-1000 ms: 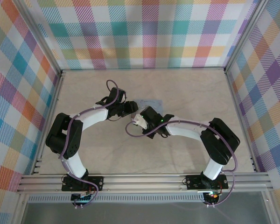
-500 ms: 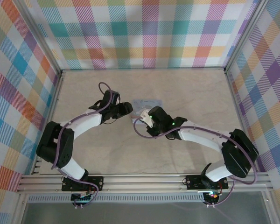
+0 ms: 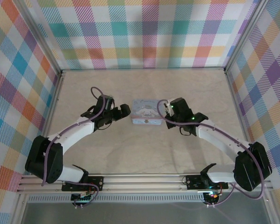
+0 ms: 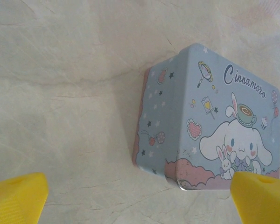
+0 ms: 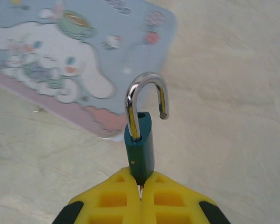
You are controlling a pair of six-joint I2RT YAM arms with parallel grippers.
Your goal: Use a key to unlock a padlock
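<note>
Tabletop (image 3: 177,88): one tin (image 3: 146,112), one padlock (image 5: 140,140)

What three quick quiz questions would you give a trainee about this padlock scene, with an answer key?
1. True or false: the left gripper is shut on the tin.
2. Which holds the padlock? A) the left gripper B) the right gripper C) the tin's rim
3. Fill in: the padlock's shackle stands ___.

Key: 1 false, its fingers are apart with the tin beyond them; 2 B, by the key in its bottom; 3 open, one end free of the body.
</note>
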